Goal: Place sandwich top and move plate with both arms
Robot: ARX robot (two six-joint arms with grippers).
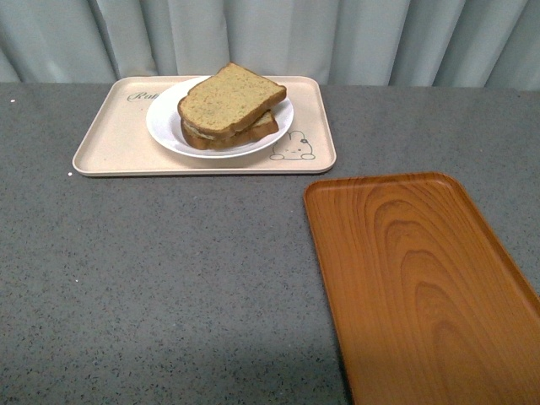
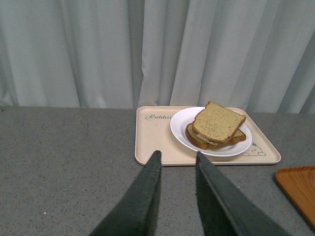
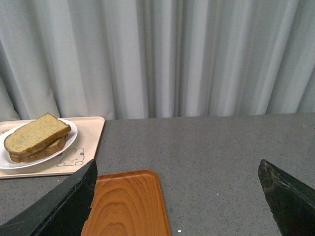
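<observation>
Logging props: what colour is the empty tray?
Orange wood grain, clearest in the front view.

This looks like a staged test bench rather than a real kitchen: a bare grey speckled tabletop (image 1: pixel 169 278) with a pale pleated curtain (image 1: pixel 337 38) hung right behind it as a backdrop (no walls, appliances or cupboards show anywhere around the tabletop).

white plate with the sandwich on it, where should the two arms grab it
Probably the plate's bare raised rim, one tool from each side, left and right. The sandwich top fills the middle, and the rim lifts off the beige tray, leaving room to pinch.
</observation>
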